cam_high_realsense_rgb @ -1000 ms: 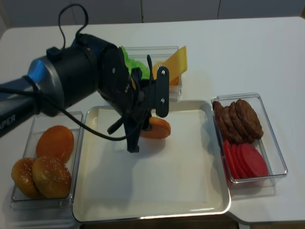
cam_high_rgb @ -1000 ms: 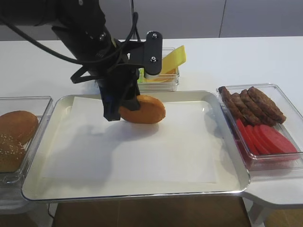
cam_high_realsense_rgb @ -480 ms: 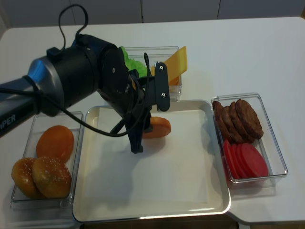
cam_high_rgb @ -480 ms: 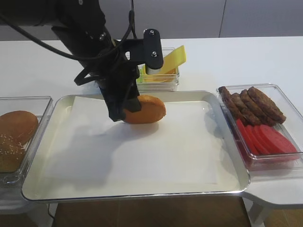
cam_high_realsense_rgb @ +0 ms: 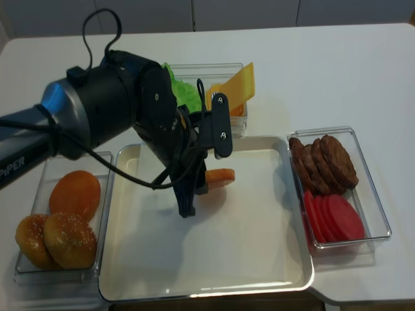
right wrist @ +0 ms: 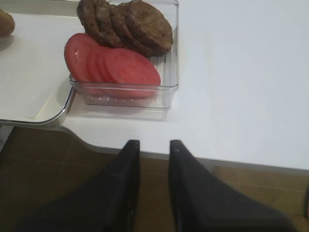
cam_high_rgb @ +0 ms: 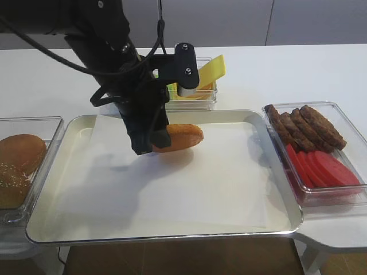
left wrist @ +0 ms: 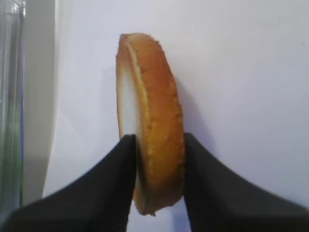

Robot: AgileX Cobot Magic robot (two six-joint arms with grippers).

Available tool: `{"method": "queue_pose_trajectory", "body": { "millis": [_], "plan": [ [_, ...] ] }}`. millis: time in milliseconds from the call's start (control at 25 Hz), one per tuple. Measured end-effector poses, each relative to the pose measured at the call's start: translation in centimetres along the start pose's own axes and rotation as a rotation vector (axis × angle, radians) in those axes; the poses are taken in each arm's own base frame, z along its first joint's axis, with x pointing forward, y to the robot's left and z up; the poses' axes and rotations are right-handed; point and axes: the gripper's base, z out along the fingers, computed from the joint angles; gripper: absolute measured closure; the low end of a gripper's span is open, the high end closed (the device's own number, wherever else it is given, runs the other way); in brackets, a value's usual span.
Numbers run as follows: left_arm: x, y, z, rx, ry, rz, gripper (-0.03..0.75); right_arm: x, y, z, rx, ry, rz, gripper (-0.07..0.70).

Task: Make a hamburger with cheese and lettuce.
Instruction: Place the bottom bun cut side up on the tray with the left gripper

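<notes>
Exterior high: left gripper [cam_high_rgb: 153, 135] clamps hamburger [cam_high_rgb: 179, 137] bun half, held over tray [cam_high_rgb: 275, 220] near its back edge. Cheese [cam_high_rgb: 207, 71] stands in container behind tray.

Right wrist: right gripper [right wrist: 150, 151] hangs past table's front edge, fingers a narrow gap apart, nothing between; tomato slices [right wrist: 112, 66] and patties [right wrist: 128, 24] sit in clear box beyond.

Left wrist: fingers [left wrist: 118, 166] pinch bun on both faces, pale cut side left.

Realsense view: lettuce [cam_high_realsense_rgb: 183, 91] behind arm, spare buns [cam_high_realsense_rgb: 61, 223] in box off tray's left edge.

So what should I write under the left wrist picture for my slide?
Black left pincer with its two fingers either side of a round golden-brown bun half, held on edge over white paper.
</notes>
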Motion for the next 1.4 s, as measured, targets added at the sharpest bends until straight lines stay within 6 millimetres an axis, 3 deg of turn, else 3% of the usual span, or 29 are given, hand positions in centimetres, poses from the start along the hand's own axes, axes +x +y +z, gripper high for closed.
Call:
{"method": "queue_pose_trajectory", "body": {
  "millis": [280, 680, 880, 1160, 1400],
  "plan": [
    [-0.1, -0.3, 0.2, 0.033, -0.007, -0.029, 0.392, 0.0, 0.0, 0.0, 0.0, 0.0, -0.002, 0.451],
    [0.2, -0.9, 0.1, 0.104, 0.03, -0.073, 0.383, 0.0, 0.0, 0.0, 0.0, 0.0, 0.0, 0.451],
    [0.1, -1.3, -0.8, 0.123, 0.015, -0.104, 0.356, 0.0, 0.0, 0.0, 0.0, 0.0, 0.0, 0.451],
    [0.1, -1.6, -1.6, 0.133, 0.031, -0.412, 0.329, 0.0, 0.0, 0.0, 0.0, 0.0, 0.0, 0.451],
    [0.9, -1.5, -2.6, 0.111, 0.173, -0.615, 0.328, 0.0, 0.0, 0.0, 0.001, 0.0, 0.0, 0.451]
  ]
}}
